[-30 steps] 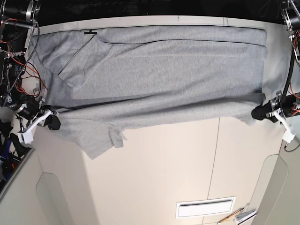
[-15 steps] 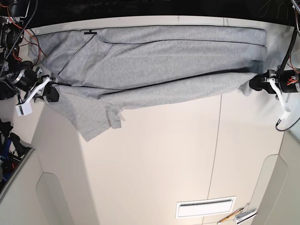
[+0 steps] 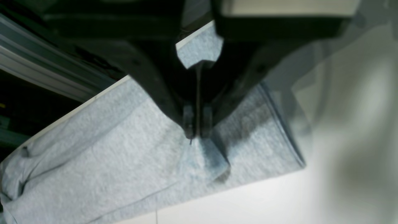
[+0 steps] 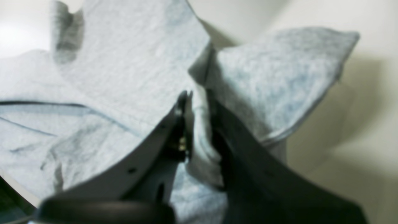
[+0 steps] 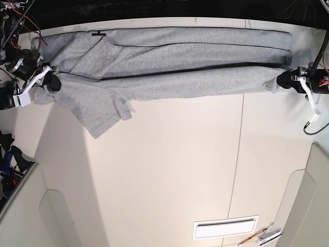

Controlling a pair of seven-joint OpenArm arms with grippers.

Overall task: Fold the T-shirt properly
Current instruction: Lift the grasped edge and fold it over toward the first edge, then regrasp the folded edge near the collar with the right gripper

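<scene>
**A:** Where does the T-shirt [image 5: 169,67] lie?

**B:** Along the far edge of the table [image 5: 169,170], as a long grey band in lengthwise folds. One sleeve [image 5: 97,110] hangs out of the band toward the near side, at the end where the right gripper is. A small black mark [image 5: 98,35] sits on the shirt itself, near its far edge.

**A:** Right gripper [image 5: 50,82]?

**B:** Clenched on cloth. The right wrist view shows a wad of grey fabric [image 4: 199,130] pinched between the two fingers, with more shirt fanning out beyond the tips.

**A:** Left gripper [image 5: 280,80]?

**B:** Also gripping the shirt, at the band's opposite end. In the left wrist view its fingertips [image 3: 189,123] are pressed close together and a peak of fabric [image 3: 203,155] rises straight up into them. The hem edge [image 3: 281,124] runs just beside that peak.

**A:** Anything else on the table?

**B:** A white slotted plate [image 5: 225,227] near the front edge, well apart from the shirt. Beside it some small items [image 5: 262,236], too small to identify.
</scene>
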